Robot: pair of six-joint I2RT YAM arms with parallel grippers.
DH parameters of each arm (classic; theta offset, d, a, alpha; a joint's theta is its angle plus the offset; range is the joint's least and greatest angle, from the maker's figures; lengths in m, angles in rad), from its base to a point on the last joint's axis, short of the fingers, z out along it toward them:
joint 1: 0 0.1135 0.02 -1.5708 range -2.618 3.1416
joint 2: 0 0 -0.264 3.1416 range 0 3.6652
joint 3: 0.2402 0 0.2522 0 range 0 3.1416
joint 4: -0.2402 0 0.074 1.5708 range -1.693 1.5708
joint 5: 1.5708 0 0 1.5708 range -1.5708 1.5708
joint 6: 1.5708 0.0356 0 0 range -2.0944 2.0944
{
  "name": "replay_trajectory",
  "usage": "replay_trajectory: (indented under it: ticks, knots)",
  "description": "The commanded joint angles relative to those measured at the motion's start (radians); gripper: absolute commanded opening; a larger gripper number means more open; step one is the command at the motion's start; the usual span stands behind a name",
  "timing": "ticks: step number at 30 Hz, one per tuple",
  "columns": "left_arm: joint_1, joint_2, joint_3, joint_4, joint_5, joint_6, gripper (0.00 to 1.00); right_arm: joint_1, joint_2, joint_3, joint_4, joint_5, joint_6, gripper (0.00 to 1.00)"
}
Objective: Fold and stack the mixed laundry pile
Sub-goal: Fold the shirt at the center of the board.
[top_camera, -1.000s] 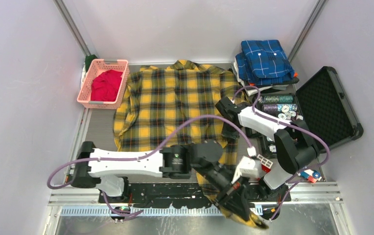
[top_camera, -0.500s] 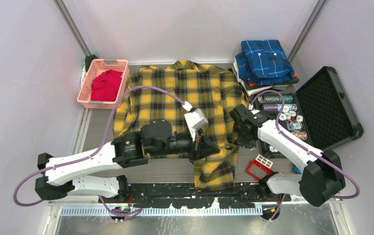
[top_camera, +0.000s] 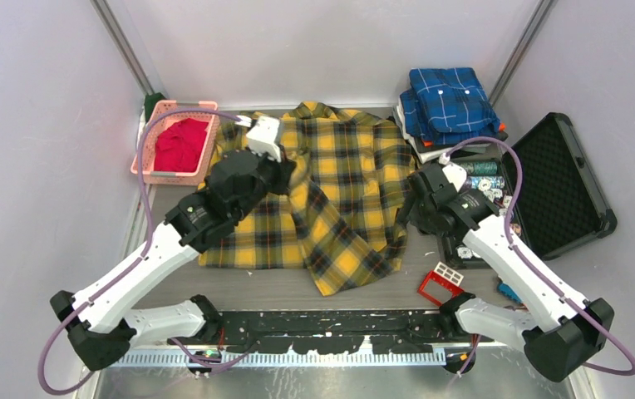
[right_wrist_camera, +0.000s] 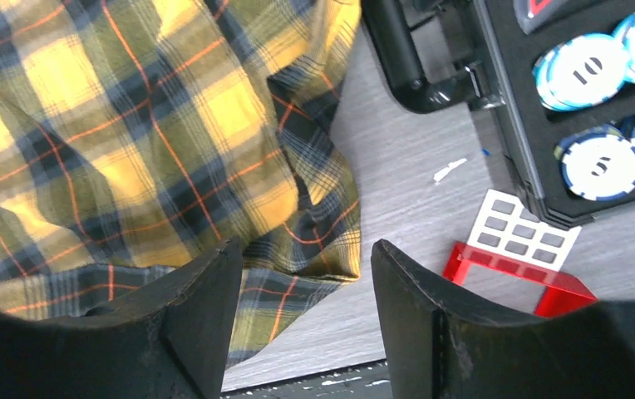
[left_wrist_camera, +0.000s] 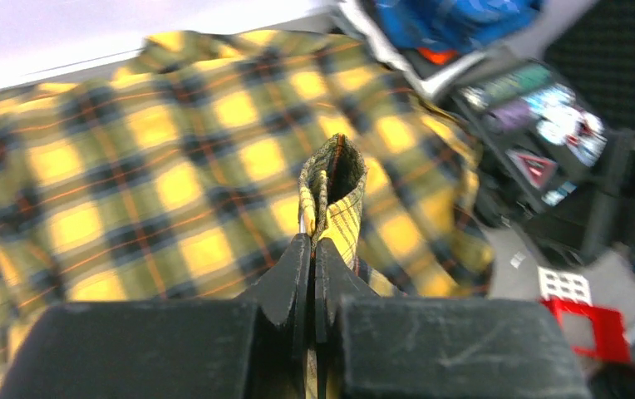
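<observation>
The grey counter point(top_camera: 239, 287) fills the top view. Spread across its middle lies the yellow-and-black plaid shirt point(top_camera: 343, 158), collar toward 12 o'clock, with one sleeve folded over the body and running from the chest down toward 5 o'clock. At 3 o'clock an open black case point(top_camera: 559, 187) rests on the counter. A folded blue plaid shirt point(top_camera: 451, 100) tops a stack at 1 o'clock. At 10 o'clock sits the pink basket point(top_camera: 150, 150), and the red T-shirt point(top_camera: 179, 143) lies bunched inside it.

The left end effector point(left_wrist_camera: 314, 245) is clenched on a pinched-up fold of the plaid shirt, over the shirt's upper left part at about 11 o'clock from the counter's middle. The right end effector point(right_wrist_camera: 306, 258) is released, jaws spread wide above the shirt's right hem at 3 o'clock of the garment, gripping nothing.

A small red plastic piece point(top_camera: 440, 283) lies at 5 o'clock, just beside the hem. Poker chips point(right_wrist_camera: 601, 162) sit in the case's slots.
</observation>
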Motion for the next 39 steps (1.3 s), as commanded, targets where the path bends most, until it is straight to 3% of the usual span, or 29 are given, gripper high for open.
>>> replay_trajectory:
  ticks: [1, 6, 11, 17, 24, 30, 39]
  knots:
    - [0.14, -0.046, -0.03, 0.007, -0.012, -0.016, 0.0, 0.0, 0.087, 0.065, 0.101, -0.02, -0.036, 0.63]
    - [0.192, -0.088, -0.1, 0.046, 0.078, -0.052, 0.0, -0.001, 0.278, 0.093, 0.235, -0.111, -0.042, 0.52]
    - [0.191, -0.134, -0.122, 0.082, 0.206, -0.049, 0.0, -0.002, 0.522, 0.139, 0.271, -0.114, -0.05, 0.25]
    - [0.192, -0.186, -0.122, 0.127, 0.303, -0.022, 0.0, -0.043, 0.601, 0.072, 0.238, -0.104, -0.049, 0.17]
    - [0.192, -0.169, -0.074, 0.108, 0.232, -0.017, 0.0, -0.055, 0.397, -0.061, 0.101, 0.023, -0.01, 0.19]
    - [0.206, -0.135, 0.0, 0.128, 0.156, 0.017, 0.0, -0.102, 0.313, -0.172, 0.117, -0.014, 0.01, 0.23]
    - [0.298, 0.127, 0.195, 0.182, 0.231, 0.076, 0.0, -0.104, 0.251, -0.2, 0.126, 0.01, 0.026, 0.23]
